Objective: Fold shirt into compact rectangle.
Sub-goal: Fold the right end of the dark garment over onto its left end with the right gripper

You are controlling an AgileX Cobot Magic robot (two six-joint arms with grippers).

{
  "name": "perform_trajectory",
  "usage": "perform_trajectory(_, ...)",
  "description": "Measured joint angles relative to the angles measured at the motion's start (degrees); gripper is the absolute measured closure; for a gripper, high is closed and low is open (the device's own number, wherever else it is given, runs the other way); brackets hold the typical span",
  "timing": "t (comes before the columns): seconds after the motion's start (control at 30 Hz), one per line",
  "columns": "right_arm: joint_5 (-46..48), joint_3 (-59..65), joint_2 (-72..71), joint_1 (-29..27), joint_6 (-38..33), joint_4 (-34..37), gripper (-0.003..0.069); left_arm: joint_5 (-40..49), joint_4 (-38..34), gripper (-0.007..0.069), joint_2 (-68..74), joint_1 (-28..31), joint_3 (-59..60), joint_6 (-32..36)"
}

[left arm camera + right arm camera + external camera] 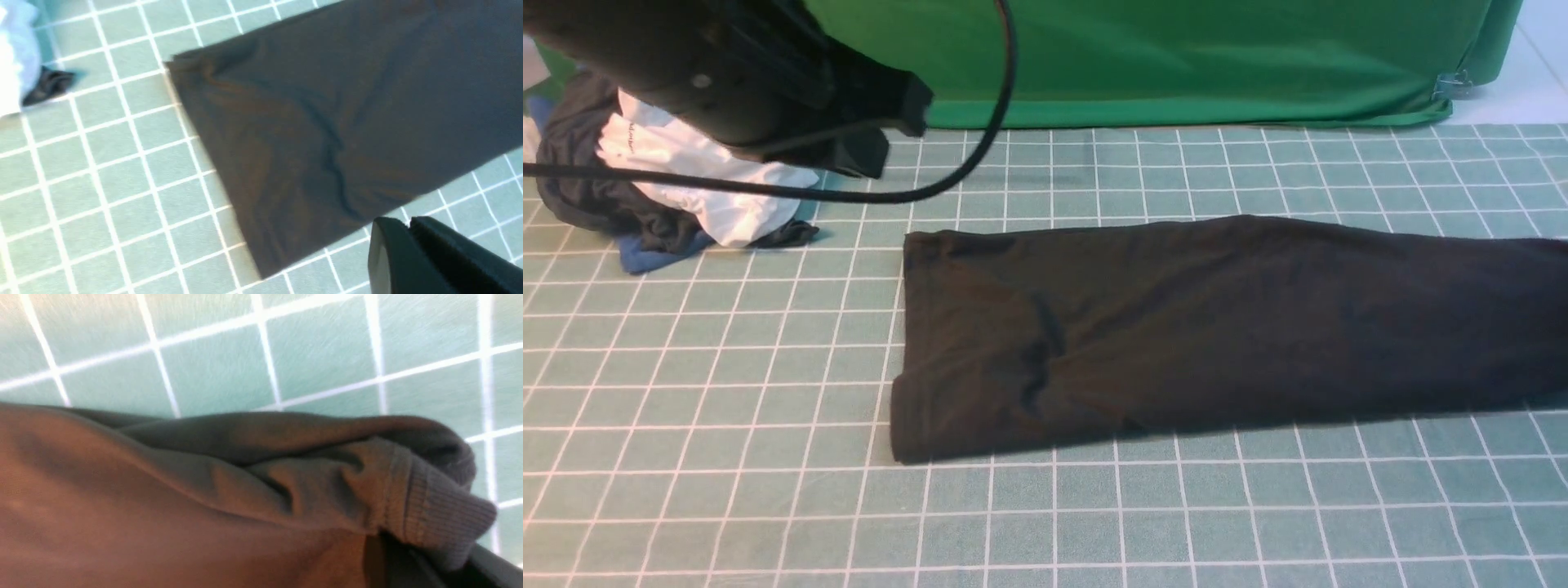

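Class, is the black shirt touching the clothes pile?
Apart. The front view shows bare mat between the shirt and the pile.

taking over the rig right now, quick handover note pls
Left gripper: shut, empty, raised over the mat, off the shirt.
Right gripper: barely in view at the shirt's ribbed cuff; most likely gripping it.
Shirt: flat on the mat as a long band, running off the front view's right edge.
Done: lengthwise folds.
Left: fold the band across into a compact rectangle.
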Motion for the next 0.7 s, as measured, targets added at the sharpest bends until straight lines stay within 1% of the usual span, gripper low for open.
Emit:
perform_trajectory(0.1,2.2,-2.9,-1.6,1.6,0.3,0.3,0.0605,0.1,1.3,0.0612,-0.8,0.0,0.0,-0.5)
perform_trajectory(0.2,2.8,-4.9,-4.3,4.9,1.0,2.3,0.0605,0.2,2.9,0.0612,-0.9,0.0,0.0,-1.6)
perform_trajectory(0.3,2.8,-6.1,-7.2,8.9,1.9,5.4,0.0605,0.2,3.3,0.0612,-0.9,0.0,0.1,-1.9)
perform_trajectory(0.37,2.8,-6.5,-9.0,12.5,2.7,7.6,0.0605,0.3,3.4,0.0612,-0.9,0.0,0.1,-1.9)
perform_trajectory(0.4,2.8,-6.5,-9.3,13.3,2.9,8.3,0.0605,0.3,3.4,0.0612,-0.9,0.0,0.1,-2.0)
perform_trajectory(0.43,2.9,-6.5,-10.2,16.7,3.3,9.7,0.0605,0.3,3.4,0.0612,-0.9,0.0,0.1,-2.0)
perform_trajectory(0.5,3.0,-6.5,-10.9,21.8,4.3,11.6,0.0605,0.3,3.4,0.0612,-0.9,0.0,0.1,-2.0)
perform_trajectory(0.53,3.0,-6.5,-10.9,22.2,4.6,11.9,0.0605,0.3,3.4,0.0612,-0.9,0.0,0.1,-2.0)
perform_trajectory(0.57,3.1,-6.5,-11.0,26.1,5.8,13.1,0.0605,0.3,3.4,0.0612,-0.9,0.0,0.1,-2.0)
perform_trajectory(0.6,3.1,-6.5,-11.0,28.0,6.4,13.6,0.0605,0.3,3.3,0.0612,-0.9,0.0,0.1,-2.0)
perform_trajectory(0.63,2.6,-6.5,-11.0,31.4,7.4,14.6,0.0606,0.3,2.9,0.0612,-0.9,0.0,0.1,-2.0)
perform_trajectory(0.67,2.1,-6.5,-10.9,33.4,7.9,15.1,0.0606,0.3,2.9,0.0612,-0.9,0.0,0.1,-2.0)
perform_trajectory(0.7,1.9,-6.5,-10.9,33.8,7.9,15.2,0.0606,0.3,2.9,0.0612,-0.9,0.0,0.1,-2.0)
